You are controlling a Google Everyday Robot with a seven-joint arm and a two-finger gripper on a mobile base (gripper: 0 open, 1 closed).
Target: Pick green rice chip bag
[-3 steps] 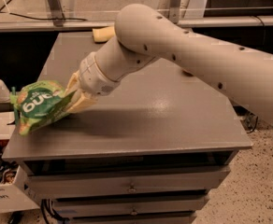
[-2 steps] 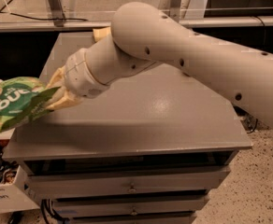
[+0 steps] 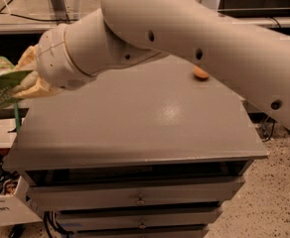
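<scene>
**One bag up, clamped at the table's left edge**

One pincer, one bag, and the grip is on. The gripper [image 3: 26, 77] sits at the far left of the view, its pale beige fingers [image 3: 35, 88] closed onto the right end of the green rice chip bag [image 3: 1, 90].

White lettering runs across a dark green panel on the bag. It is cut off at the frame edge and can't be read for certain.

The foil is crinkled, lighter green up top and darker where the letters sit. The bag pokes out leftward from the pincer, off the grey table [image 3: 135, 128] and past its left edge, and part of it runs out of view.

The thick cream arm [image 3: 184, 29] sweeps in from the right, above the tabletop. Just under it, at the right rear of the top, sits a small orange fruit [image 3: 200, 73], well apart from the bag. Drawers [image 3: 135, 198] run below the tabletop.
</scene>
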